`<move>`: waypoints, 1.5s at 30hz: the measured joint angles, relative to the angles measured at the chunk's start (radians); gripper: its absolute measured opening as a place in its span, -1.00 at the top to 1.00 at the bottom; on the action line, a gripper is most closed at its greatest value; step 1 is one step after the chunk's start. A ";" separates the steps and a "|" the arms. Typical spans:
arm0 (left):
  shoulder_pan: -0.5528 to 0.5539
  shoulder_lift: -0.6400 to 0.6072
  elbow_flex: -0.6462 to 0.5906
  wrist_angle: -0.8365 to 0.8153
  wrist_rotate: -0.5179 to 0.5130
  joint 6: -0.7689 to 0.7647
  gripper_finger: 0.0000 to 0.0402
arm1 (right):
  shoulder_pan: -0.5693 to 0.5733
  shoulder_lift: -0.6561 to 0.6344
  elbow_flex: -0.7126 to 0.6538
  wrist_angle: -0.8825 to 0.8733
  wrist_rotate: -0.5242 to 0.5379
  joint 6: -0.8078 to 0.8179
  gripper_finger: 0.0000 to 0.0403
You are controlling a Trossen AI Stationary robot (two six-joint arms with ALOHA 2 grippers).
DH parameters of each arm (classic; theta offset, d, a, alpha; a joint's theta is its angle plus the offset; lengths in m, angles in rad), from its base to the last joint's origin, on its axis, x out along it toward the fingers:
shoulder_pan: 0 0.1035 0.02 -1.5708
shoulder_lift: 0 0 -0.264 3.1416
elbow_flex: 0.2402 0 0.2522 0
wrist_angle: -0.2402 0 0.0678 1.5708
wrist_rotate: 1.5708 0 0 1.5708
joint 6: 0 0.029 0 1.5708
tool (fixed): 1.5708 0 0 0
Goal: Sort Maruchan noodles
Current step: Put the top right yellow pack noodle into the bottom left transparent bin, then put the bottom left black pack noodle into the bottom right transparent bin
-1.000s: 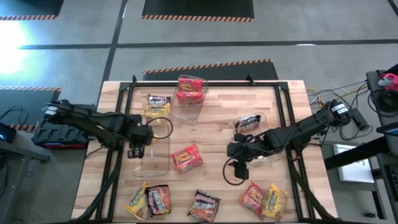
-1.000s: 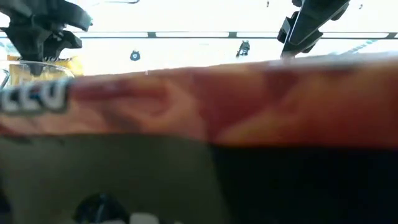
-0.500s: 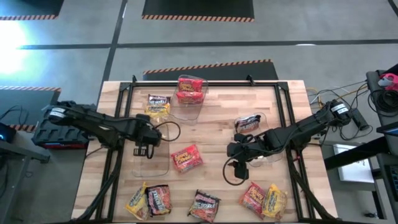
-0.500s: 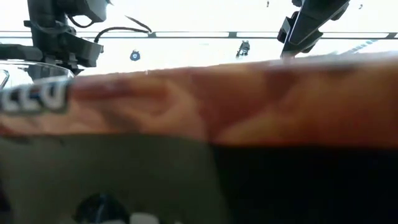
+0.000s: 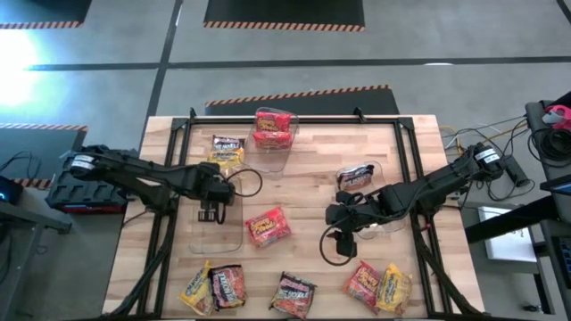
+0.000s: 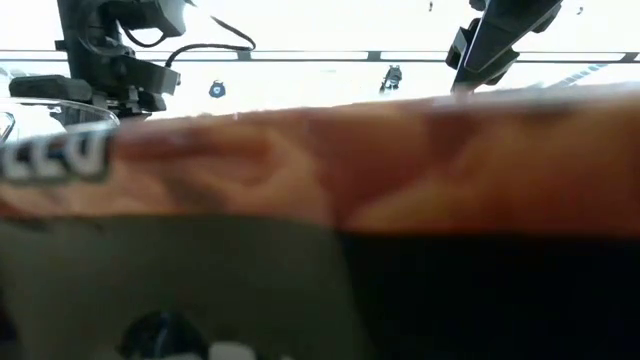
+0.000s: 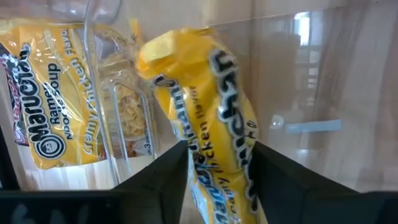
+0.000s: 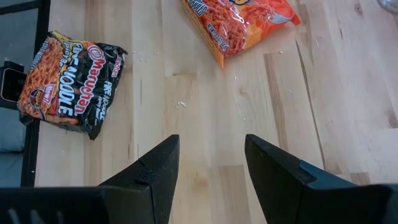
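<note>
Seen view by view, sorting looks partly done.
High view, sorted: red packets [image 5: 273,127] in a clear bin [image 5: 268,153] at upper centre; one dark packet [image 5: 354,176] in a bin right of centre.
High view, loose: yellow and dark packets [image 5: 226,149] upper left, a red one [image 5: 267,226] mid-table, five along the bottom edge of the table [image 5: 312,192].
High view, left gripper [image 5: 210,212]: above an empty-looking bin [image 5: 217,234], left of centre.
Low view: blocked by a blurred packet [image 6: 350,160].
Left wrist view: fingers [image 7: 155,177] pinch a yellow packet [image 7: 205,124].
Right wrist view: right gripper [image 8: 208,165] spread, empty, over bare wood; dark packet [image 8: 71,81] at left.
</note>
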 joint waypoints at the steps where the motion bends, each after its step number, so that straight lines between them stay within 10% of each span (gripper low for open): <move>1: 0.000 0.000 0.000 0.000 -0.001 0.000 0.20 | 0.000 0.000 0.000 0.000 0.000 0.000 0.14; 30: -0.004 -0.008 0.174 -0.102 -0.175 -0.101 -0.01 | 0.000 0.000 0.000 0.000 0.000 0.000 0.14; 37: -0.011 -0.008 0.266 -0.083 -0.167 -0.404 -0.01 | 0.000 0.000 0.000 0.001 0.000 0.000 0.14; 45: -0.172 -0.008 0.274 0.272 -0.118 -0.513 -0.01 | 0.000 0.000 0.000 0.001 0.000 0.000 0.14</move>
